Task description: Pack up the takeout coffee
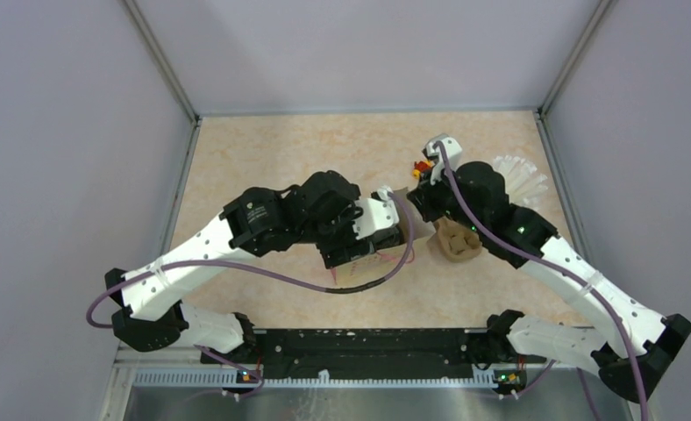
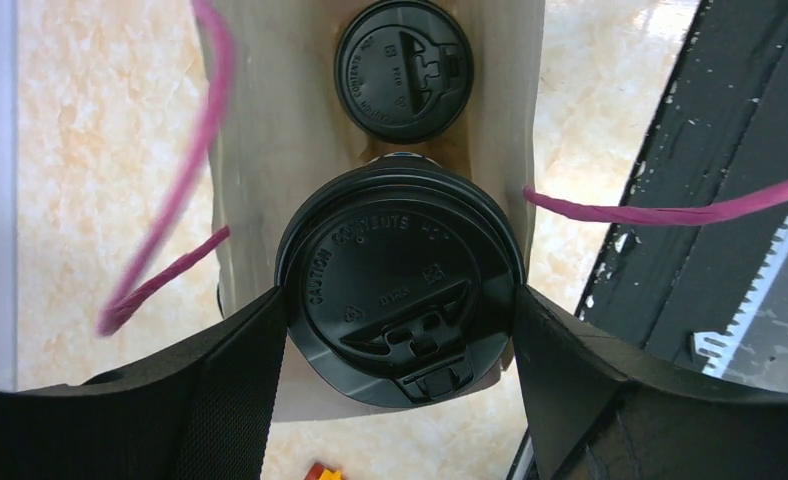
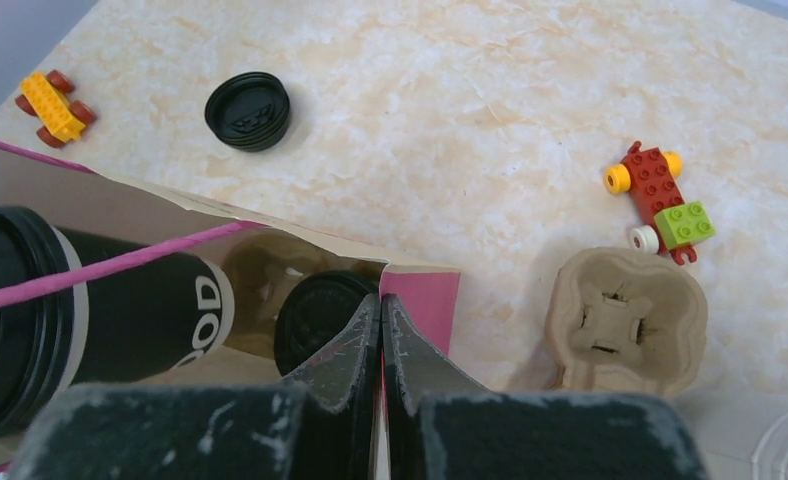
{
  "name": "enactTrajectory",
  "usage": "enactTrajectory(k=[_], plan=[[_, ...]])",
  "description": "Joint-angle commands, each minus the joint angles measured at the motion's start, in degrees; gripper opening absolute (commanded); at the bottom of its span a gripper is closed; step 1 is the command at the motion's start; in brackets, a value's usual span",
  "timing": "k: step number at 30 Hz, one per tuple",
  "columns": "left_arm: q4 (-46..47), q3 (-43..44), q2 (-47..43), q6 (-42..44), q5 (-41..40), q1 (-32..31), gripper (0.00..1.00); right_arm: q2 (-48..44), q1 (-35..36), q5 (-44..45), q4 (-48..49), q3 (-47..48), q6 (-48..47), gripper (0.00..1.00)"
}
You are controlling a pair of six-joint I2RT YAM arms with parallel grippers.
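Step in hand: I judge this to be the loading of the last coffee into the paper bag [image 2: 270,130], since one cup already sits inside.
Left gripper [image 2: 400,310]: jaws set wide and closed on the held cup [image 2: 390,250], one finger against each side just under the lid.
Right gripper [image 3: 381,305]: fingers fully together, apparently pinching the bag's rim at a corner to hold the mouth apart.
Location, held cup: at the bag's mouth between its two walls. The right wrist view shows its body inside the opening, but I cannot tell how deep it sits.
Location, seated cup [image 2: 402,68]: on the bag's floor, beyond the held cup and well below it.
Appearance, both cups: black paper body and round black plastic lid with embossed text and a sip tab. White lettering [image 3: 205,315] shows on the held cup's side.
Next move, requirement: descend straight into the free space beside the seated cup, not onto its lid, keeping the cup upright. I should part my fingers only once the base bears on the floor.
Hazard: the pink handles [image 2: 205,130] hang close to my left fingers and could snag.
Not packed: pulp carrier [image 3: 630,320] and loose lid [image 3: 248,110], both on the table outside the bag.
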Motion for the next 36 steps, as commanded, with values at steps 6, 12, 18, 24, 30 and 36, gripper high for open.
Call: enactTrajectory(k=[6,12,18,24,30,36], plan=[[1.0,-2.6,-0.7,-3.3,1.3,-3.5,0.62,-7.8,3.7,-0.6,1.9,-6.6,5.0,0.0],[1.8,-1.6,-0.5,-3.3,-2.6,-4.6,0.61,-11.6,4.3,-0.4,1.8,-9.4,4.4,0.0],[2.8,2.1,2.0,-2.4,-2.5,-5.2,0.61,-14.5,4.3,-0.2,1.3,-11.7,5.4,0.0],[2.1,5.9,4.7,-2.1,-3.2,-5.4,0.61,-15.6,4.3,0.0,1.6,-12.8,6.0,0.0],[-0.2,5.3,7.5,-2.8,-7.3,-9.0,0.6,-15.6,4.3,0.8,1.7,-12.8,7.4,0.0],[3.7,0.4,6.1,-3.6,-13.5,-11.5,0.6,-12.9,4.3,0.5,-2.7,-9.7,12.3,0.0]])
